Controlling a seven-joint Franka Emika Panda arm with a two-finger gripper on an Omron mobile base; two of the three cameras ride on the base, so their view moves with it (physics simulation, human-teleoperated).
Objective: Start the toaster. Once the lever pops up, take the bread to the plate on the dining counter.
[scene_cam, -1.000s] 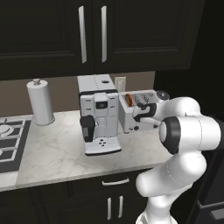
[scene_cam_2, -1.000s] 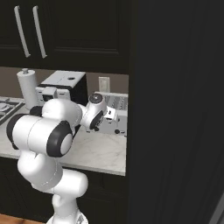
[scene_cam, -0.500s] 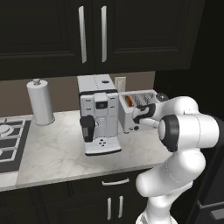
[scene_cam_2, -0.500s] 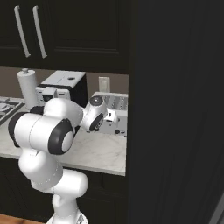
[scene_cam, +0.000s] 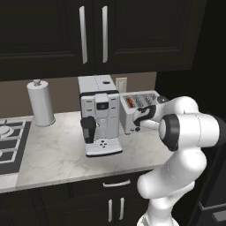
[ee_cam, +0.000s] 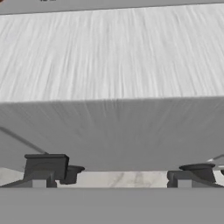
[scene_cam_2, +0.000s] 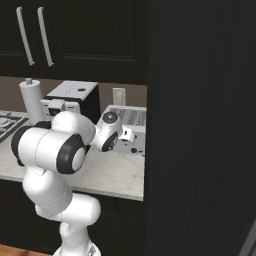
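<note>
On the counter (scene_cam: 53, 154), the toaster (scene_cam: 132, 115) is sitting just right of the coffee machine (scene_cam: 100, 114), with the bread (scene_cam: 130, 102) sunk down in a slot. No writing is showing clearly enough to read. The arm is bending in from the right, and the gripper (ee_cam: 118, 173) is pointing at the toaster's front, very close, with its fingers (ee_cam: 45, 168) standing wide apart, holding nothing.

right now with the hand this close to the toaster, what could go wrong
The open gripper sits low against the toaster front, so pushing on may shove the toaster along the counter instead of working its lever. The coffee machine stands right beside the toaster, and a sideways swing could knock it. The bread sits in a slot, so a hard bump could jolt it.
</note>
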